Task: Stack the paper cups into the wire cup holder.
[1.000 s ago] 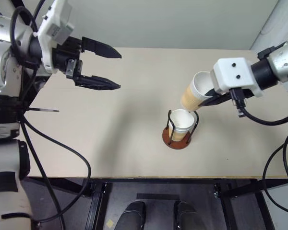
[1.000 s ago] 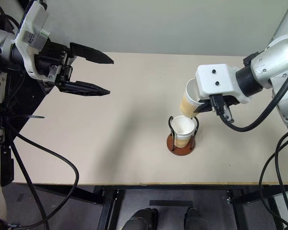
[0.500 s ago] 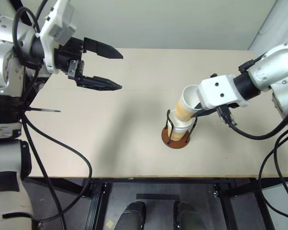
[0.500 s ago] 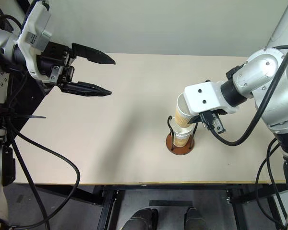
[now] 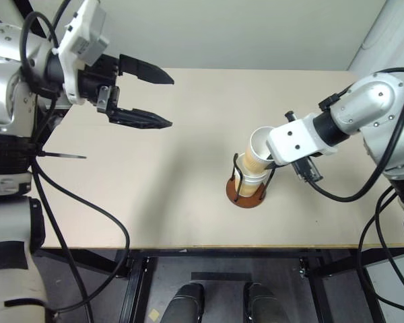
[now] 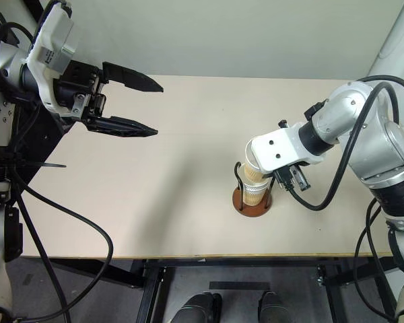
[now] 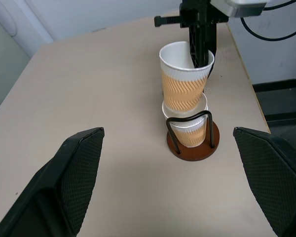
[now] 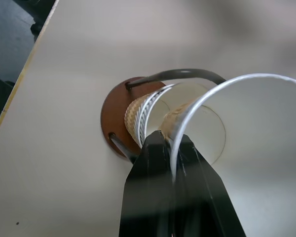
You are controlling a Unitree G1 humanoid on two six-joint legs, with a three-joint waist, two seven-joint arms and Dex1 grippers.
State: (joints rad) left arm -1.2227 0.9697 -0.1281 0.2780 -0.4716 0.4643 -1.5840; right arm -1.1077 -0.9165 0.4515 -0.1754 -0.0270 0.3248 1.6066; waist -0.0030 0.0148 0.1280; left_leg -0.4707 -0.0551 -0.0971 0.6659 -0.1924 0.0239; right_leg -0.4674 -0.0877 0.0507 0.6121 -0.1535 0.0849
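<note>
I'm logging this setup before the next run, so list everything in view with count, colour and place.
Paper cups: three seen, tan-yellow walls, white rims. Two sit nested in the holder; the other is partly nested in them, tilted, its rim pinched by the right gripper.
Wire cup holder: one, reddish-brown disc base with black wire loops, on the table's right half.
Table: one, beige top on a black frame.
Left gripper: black fingers open, holding nothing, above the table's far left part.
Right gripper: black fingers shut on the upper cup's rim, one inside and one outside, above the holder.
</note>
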